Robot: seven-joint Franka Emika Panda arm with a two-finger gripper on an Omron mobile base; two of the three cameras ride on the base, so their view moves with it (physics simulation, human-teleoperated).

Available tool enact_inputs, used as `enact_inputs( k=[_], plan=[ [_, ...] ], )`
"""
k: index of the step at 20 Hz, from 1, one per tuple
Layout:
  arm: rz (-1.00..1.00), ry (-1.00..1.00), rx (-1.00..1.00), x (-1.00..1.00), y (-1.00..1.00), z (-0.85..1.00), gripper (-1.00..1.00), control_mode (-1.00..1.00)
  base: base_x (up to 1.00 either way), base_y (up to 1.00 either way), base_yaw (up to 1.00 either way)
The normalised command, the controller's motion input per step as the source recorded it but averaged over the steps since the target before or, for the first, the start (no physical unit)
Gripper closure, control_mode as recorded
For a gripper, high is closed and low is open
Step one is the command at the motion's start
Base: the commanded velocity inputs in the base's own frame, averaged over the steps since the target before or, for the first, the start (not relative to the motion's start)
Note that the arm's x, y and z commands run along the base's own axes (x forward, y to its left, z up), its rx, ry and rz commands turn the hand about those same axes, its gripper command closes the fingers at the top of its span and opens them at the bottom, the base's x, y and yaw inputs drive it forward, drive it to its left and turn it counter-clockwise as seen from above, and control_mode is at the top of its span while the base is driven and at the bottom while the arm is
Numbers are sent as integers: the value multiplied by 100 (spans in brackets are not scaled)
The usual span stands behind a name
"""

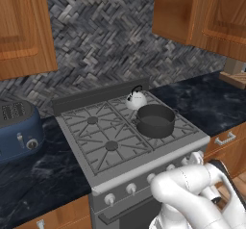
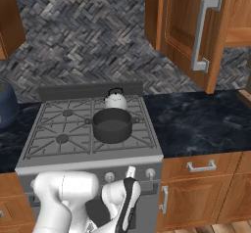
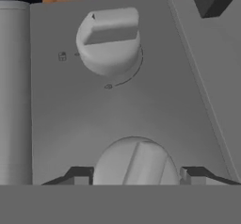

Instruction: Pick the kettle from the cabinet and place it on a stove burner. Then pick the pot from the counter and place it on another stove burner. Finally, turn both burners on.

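The silvery kettle (image 1: 136,99) (image 2: 115,100) stands on the rear right burner of the grey stove (image 1: 81,168) (image 2: 88,161). The dark pot (image 1: 154,120) (image 2: 112,125) sits on the front right burner, just in front of the kettle. Both left burners (image 1: 111,146) (image 2: 62,138) are bare. My gripper (image 3: 136,176) (image 2: 130,171) (image 1: 196,158) is down at the stove's front panel. Its finger tips (image 3: 77,176) press either side of a round knob (image 3: 136,164), so it is shut on that knob. A second knob (image 3: 109,42) lies beyond it.
A blue toaster (image 1: 17,129) (image 2: 5,104) stands on the black counter (image 1: 211,103) (image 2: 196,119) left of the stove. The wall cabinet (image 1: 206,16) hangs at the upper right, its door (image 2: 196,31) swung open. Wooden drawers (image 2: 201,166) flank the stove.
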Motion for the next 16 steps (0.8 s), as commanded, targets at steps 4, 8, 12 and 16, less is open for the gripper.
enact_inputs(
  k=[4, 8, 12, 16],
  plan=[
    [0, 3, -1, 0, 0, 0, 100, -100, 0, 0, 0],
    [3, 1, 0, 0, 0, 0, -100, -100, 0, 0, 0],
    [2, 0, 0, 0, 0, 0, -100, -100, 0, 0, 0],
    [0, 0, 0, -14, 0, 1, -100, -100, 0, 0, 0]
  ],
)
